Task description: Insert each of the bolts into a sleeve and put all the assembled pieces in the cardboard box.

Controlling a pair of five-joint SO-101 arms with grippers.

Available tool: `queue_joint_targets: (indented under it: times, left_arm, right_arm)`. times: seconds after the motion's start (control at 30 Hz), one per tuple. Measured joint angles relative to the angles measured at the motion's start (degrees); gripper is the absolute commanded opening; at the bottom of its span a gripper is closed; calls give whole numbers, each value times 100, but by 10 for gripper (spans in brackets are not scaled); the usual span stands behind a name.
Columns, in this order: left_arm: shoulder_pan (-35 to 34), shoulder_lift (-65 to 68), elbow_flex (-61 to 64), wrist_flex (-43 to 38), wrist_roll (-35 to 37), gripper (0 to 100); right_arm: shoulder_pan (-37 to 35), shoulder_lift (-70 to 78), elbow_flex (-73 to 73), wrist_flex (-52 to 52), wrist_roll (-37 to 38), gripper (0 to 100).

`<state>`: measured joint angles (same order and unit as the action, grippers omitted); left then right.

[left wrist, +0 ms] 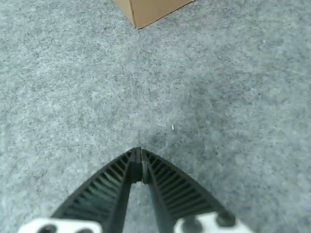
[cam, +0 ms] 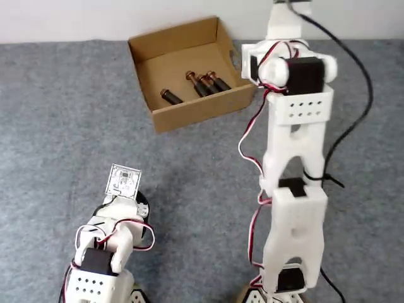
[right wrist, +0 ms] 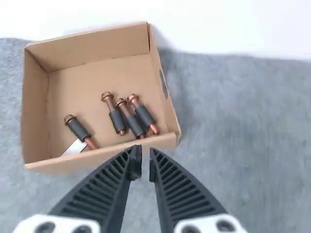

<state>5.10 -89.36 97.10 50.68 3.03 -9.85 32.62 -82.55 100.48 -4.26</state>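
Observation:
The cardboard box stands at the back of the grey felt table. Several copper bolts in dark sleeves lie inside: one apart and a cluster of three. In the right wrist view the same box holds the single piece and the cluster. My right gripper hovers just in front of the box's near wall, fingers almost together with nothing between them. My left gripper is shut and empty, low over bare felt, with a corner of the box far ahead of it.
The left arm is folded at the front left. The right arm stretches from the front right toward the box. Red and white cables hang along the right arm. Grey felt lies open to the left and centre.

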Motion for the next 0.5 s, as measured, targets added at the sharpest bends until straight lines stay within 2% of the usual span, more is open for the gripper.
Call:
queue_joint_targets:
  times: [0.33, 0.5]
  left_arm:
    - [0, 0, 0, 0, 0, 5]
    - [0, 0, 0, 0, 0, 5]
  right_arm:
    - [0, -3358, 4703, 0, -1143, 8]
    - [299, -4932, 6796, -396, -1345, 8]
